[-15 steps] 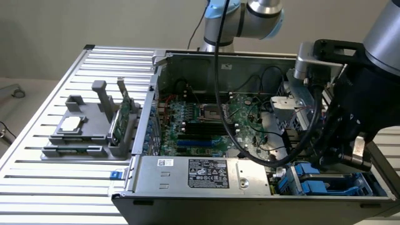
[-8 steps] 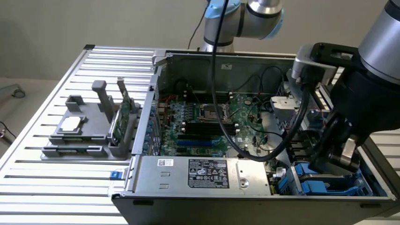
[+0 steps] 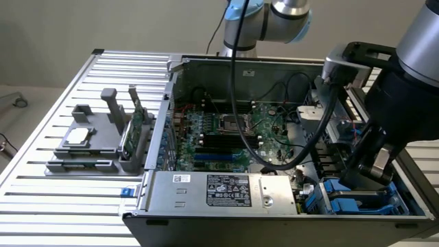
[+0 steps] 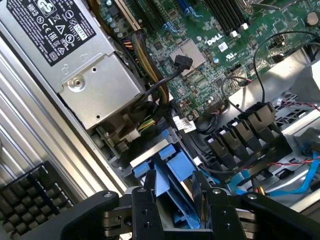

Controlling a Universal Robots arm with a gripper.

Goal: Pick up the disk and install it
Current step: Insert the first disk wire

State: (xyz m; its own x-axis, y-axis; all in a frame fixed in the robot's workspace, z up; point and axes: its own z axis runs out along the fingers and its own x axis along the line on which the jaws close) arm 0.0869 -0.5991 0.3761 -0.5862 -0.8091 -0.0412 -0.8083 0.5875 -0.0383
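Part open, the pincer (image 4: 173, 192) hangs between power supply (image 4: 75, 55) and black connectors (image 4: 240, 140).

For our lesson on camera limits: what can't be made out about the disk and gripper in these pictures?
- Disk label: wrist view, disk seen edge-on, label face hidden.
- Disk body: exterior view, not clear among the blue caddies.
- Gripper height: wrist view, hard to judge from above.
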